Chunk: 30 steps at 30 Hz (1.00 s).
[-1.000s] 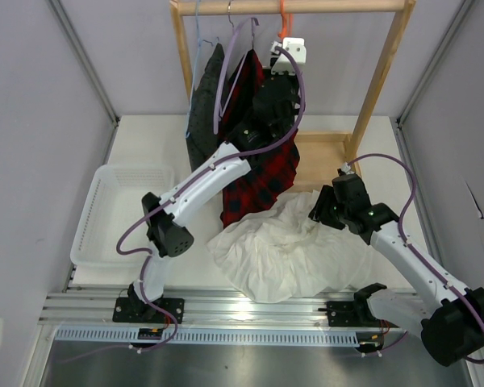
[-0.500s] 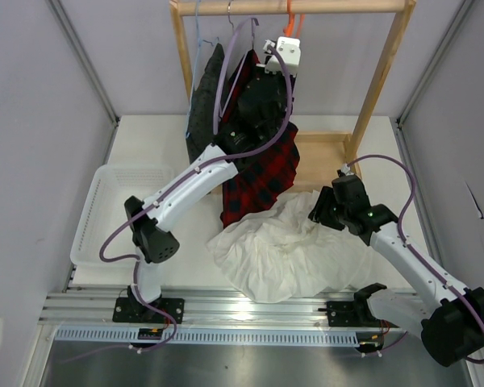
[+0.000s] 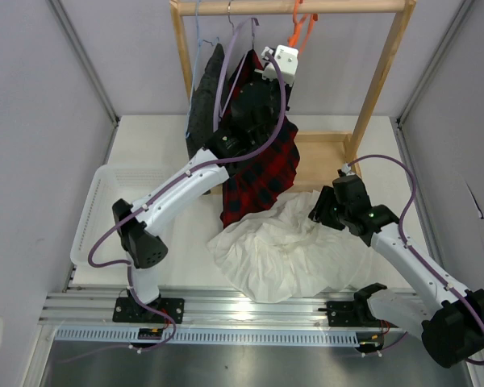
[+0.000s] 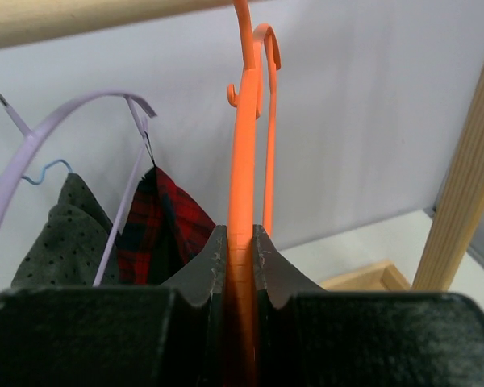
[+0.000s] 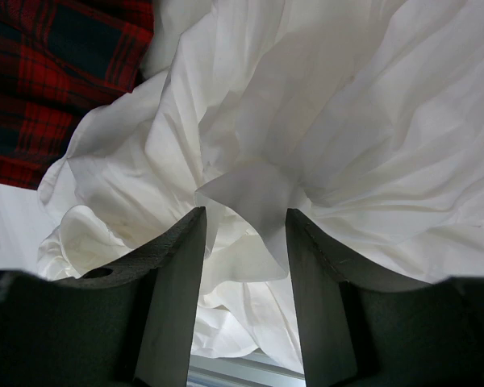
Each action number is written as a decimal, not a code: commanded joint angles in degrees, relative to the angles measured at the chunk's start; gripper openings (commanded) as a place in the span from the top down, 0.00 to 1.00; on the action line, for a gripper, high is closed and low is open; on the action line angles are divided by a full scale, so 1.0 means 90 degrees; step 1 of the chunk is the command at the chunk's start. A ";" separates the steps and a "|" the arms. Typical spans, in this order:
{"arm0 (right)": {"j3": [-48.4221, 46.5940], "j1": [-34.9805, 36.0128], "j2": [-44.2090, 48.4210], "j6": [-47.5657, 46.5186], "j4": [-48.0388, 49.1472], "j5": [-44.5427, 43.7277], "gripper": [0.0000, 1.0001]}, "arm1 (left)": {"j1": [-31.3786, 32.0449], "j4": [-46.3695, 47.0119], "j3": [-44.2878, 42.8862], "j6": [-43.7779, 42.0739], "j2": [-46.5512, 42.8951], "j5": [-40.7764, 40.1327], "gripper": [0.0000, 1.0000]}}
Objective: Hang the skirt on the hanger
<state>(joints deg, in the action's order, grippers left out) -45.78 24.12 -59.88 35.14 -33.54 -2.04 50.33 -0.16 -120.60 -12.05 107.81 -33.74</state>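
Note:
The orange hanger (image 3: 300,28) (image 4: 244,161) is up by the wooden rail (image 3: 290,6), tilted, with my left gripper (image 3: 290,47) (image 4: 239,234) shut on its thin bar. Its hook end sits just under the rail. The white crinkly skirt (image 3: 282,250) (image 5: 331,121) lies heaped on the table in front of the rack. My right gripper (image 3: 321,211) (image 5: 244,222) rests at the skirt's far right edge with its jaws apart. A loose fold of the skirt hangs between its fingers.
A red-and-black plaid garment (image 3: 262,177) (image 4: 165,218) and a dark grey garment (image 3: 203,105) (image 4: 64,234) hang left of the hanger, on a lavender hanger (image 4: 64,113) and a light-blue one (image 4: 44,169). The rack's right post (image 3: 383,72) stands close. A white basket (image 3: 105,210) sits at the left.
My left arm's elbow has swung to the left, and the hanger in its grip has tilted and shifted right under the rail. The right arm and skirt have not moved.

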 commanded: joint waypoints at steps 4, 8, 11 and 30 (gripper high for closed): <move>0.0047 -0.0043 0.0139 0.0032 0.0211 0.0051 0.51 | -0.0035 0.0223 0.0723 0.0031 -0.0914 0.0711 1.00; 0.0048 -0.0043 0.0149 0.0041 0.0211 0.0071 0.51 | -0.0035 0.0428 0.1309 0.0001 -0.1343 0.0955 1.00; 0.0038 -0.0063 0.0159 0.0032 0.0192 0.0061 0.51 | -0.0045 0.0613 0.1748 -0.0028 -0.1568 0.1180 1.00; -0.0206 -0.0268 0.0598 -0.0066 -0.0384 -0.0114 0.43 | -0.0064 -0.0695 0.6139 0.1876 -0.5200 0.3211 1.00</move>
<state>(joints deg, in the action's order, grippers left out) -45.76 22.09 -56.71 34.92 -35.64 -2.11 50.06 -7.44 -71.77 -1.21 66.43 -8.19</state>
